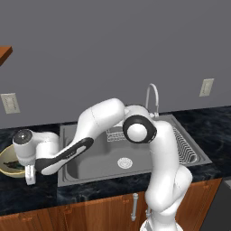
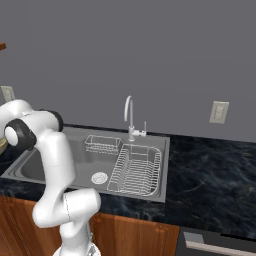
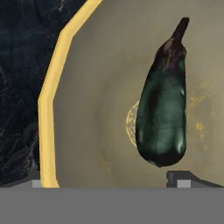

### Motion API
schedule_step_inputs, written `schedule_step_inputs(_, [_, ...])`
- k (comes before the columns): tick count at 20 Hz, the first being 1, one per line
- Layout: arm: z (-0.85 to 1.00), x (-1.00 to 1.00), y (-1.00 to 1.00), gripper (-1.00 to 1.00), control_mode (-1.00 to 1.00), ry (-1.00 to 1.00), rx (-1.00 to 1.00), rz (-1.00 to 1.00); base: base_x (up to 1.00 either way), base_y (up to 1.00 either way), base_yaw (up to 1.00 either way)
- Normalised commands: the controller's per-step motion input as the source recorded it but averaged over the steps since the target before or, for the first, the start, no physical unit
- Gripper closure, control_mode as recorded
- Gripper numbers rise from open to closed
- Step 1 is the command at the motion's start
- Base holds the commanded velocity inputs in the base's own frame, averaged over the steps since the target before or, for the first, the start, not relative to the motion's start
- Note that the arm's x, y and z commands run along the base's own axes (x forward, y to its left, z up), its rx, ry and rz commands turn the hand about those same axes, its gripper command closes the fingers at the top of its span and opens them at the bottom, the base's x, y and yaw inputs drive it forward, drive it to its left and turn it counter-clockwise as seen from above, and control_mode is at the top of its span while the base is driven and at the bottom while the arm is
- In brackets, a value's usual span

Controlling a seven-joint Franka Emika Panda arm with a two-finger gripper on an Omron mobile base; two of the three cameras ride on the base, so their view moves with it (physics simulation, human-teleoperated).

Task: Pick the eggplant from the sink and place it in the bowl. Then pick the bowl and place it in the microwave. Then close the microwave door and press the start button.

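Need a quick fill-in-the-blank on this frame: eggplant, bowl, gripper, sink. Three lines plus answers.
1. The eggplant lies inside the ____.
2. The bowl sits on the dark counter to the ____ of the sink in the left base view.
3. The gripper hangs at the bowl's rim, its fingers holding ____.

Missing words: bowl; left; nothing

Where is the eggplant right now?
The eggplant lies inside the bowl, on its speckled bottom. In the left base view the bowl stands on the dark counter left of the sink.
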Motion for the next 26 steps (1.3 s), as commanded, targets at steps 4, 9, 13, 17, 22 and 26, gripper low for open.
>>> schedule_step_inputs(4, [-0.21, 0.13, 0.0, -1.0, -1.0, 0.0, 0.0, 0.0, 0.0, 0.0, 0.0])
schedule_step_inputs(9, [-0.12, 0.05, 0.0, 1.0, -1.0, 0.0, -0.01, 0.0, 0.0, 0.0, 0.0])
schedule_step_inputs(13, [0.0, 0.0, 0.0, 1.0, -1.0, 0.01, 0.0, 0.0, 0.0, 0.0, 0.0])
schedule_step_inputs(17, [0.0, 0.01, -0.06, 1.0, -1.0, 0.02, 0.0, 0.0, 0.0, 0.0, 0.0])
schedule_step_inputs(22, [0.29, -0.12, -0.52, 1.0, -1.0, -0.11, 0.0, 0.0, 0.0, 0.0, 0.0])
schedule_step_inputs(26, [0.77, -0.4, -0.6, 1.0, -1.0, -0.18, 0.0, 0.0, 0.0, 0.0, 0.0])
